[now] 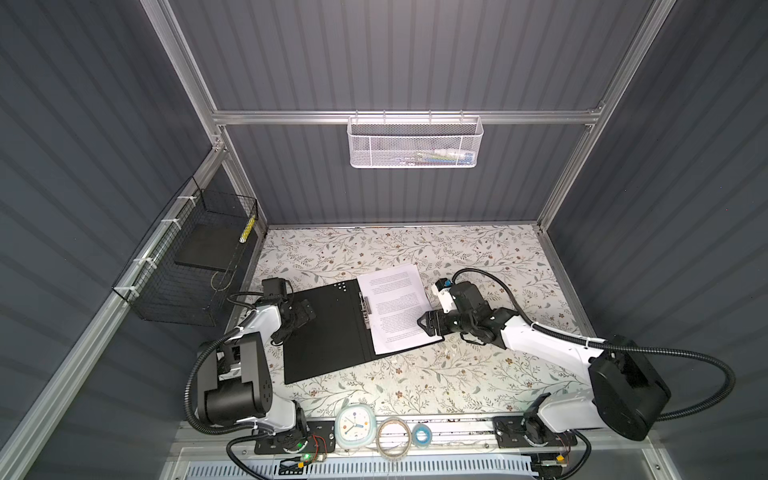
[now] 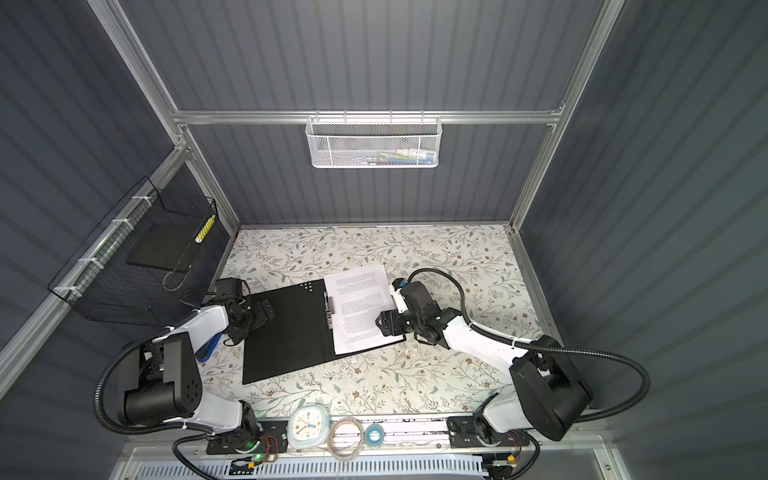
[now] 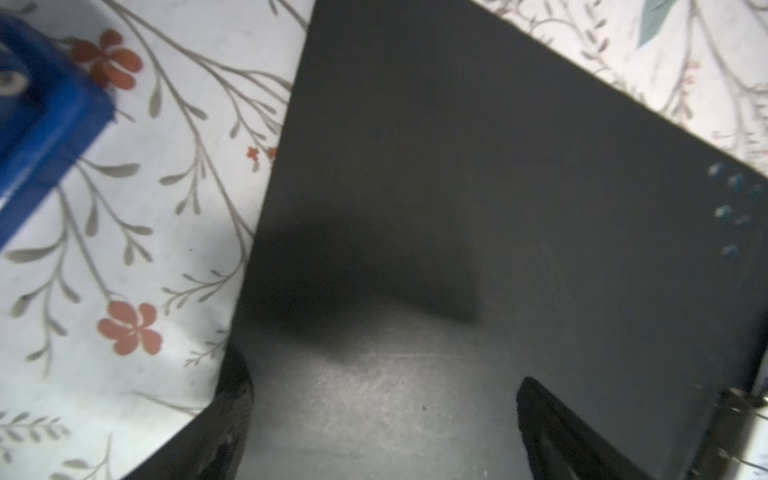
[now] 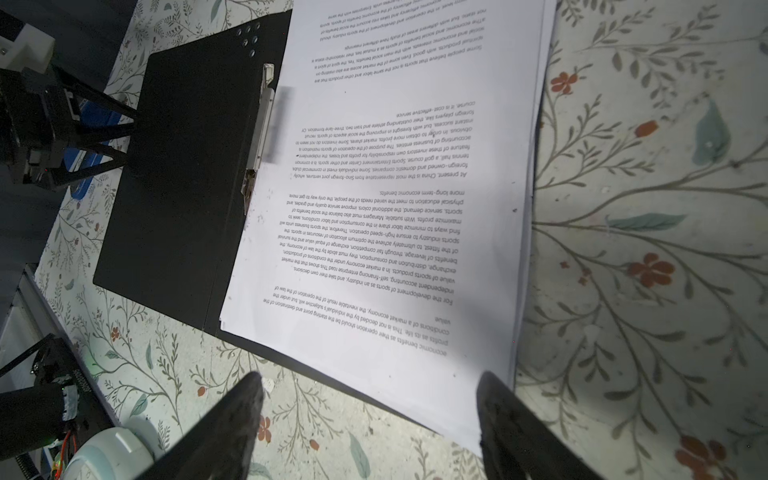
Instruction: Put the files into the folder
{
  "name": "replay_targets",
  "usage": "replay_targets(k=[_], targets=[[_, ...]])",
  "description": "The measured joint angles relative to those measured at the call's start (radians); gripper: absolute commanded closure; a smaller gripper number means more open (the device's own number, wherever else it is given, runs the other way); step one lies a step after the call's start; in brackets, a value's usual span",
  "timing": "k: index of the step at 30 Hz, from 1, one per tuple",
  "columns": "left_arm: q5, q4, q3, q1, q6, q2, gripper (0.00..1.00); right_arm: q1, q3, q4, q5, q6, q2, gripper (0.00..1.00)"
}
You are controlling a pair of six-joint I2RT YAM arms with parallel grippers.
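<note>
files on the open folder — both grippers spread

found the folder [image 1: 324, 336] opened flat on the table [image 1: 457, 374], black inside up, slanted across the middle in both top views. saw the files [image 1: 395, 307] resting on its right half, printed side up, left edge just beside the metal clip [image 1: 365, 309] at the spine; could not tell whether any sheet sat under that clip. noted the far end of the files poking out past the folder's far edge onto the table, and a thin black strip of cover showing along the near edge.

caught the right gripper [image 1: 424, 326] at the right edge of the files, fingers [image 4: 245, 415] spread wide with nothing between them — one tip over the table, the other at the near corner of the paper. could not tell whether that tip touched the sheet.

placed the left gripper [image 1: 301, 313] over the left half of the folder, close to its left edge, fingers likewise wide apart and gripping nothing; contact with the cover not clear. spotted a blue item [image 3: 41, 137] on the table just left of the folder, beside the left arm. noticed a clock [image 1: 351, 426] at the front rail, well apart from the folder.
</note>
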Motion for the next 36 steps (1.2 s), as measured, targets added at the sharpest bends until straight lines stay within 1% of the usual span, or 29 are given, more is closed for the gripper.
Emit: replay_targets(k=[7,15,17,19,23,25,28,31,33,36], targets=[[0.103,0.074,-0.043,-0.001,-0.002,-0.028,0.0,-0.046,0.016,-0.007,-0.034,-0.01,0.0,0.19],[0.166,0.161,-0.094,-0.038,-0.009,-0.054,0.0,-0.079,0.052,-0.066,-0.045,-0.06,-0.002,0.2],[0.17,0.169,-0.098,-0.062,-0.016,-0.058,0.0,-0.101,0.064,-0.079,-0.06,-0.071,-0.002,0.2],[0.169,0.175,-0.101,-0.106,-0.032,-0.061,0.0,-0.126,0.087,-0.097,-0.074,-0.079,-0.002,0.2],[0.165,0.165,-0.103,-0.164,-0.064,-0.071,0.01,-0.15,0.162,-0.131,-0.086,-0.099,0.013,0.28],[0.151,0.135,-0.103,-0.175,-0.079,-0.084,0.0,-0.146,0.224,-0.138,-0.106,-0.108,0.053,0.3],[0.09,0.043,-0.087,-0.171,-0.09,-0.104,0.01,-0.122,0.304,-0.145,-0.129,-0.122,0.132,0.31],[0.043,-0.021,-0.053,-0.116,-0.09,-0.112,0.01,-0.093,0.347,-0.149,-0.155,-0.127,0.198,0.32],[-0.006,-0.055,-0.021,-0.086,-0.089,-0.112,0.01,-0.081,0.354,-0.148,-0.174,-0.126,0.228,0.32],[-0.077,-0.096,0.03,-0.072,-0.086,-0.093,0.01,-0.067,0.359,-0.142,-0.191,-0.123,0.269,0.31]])
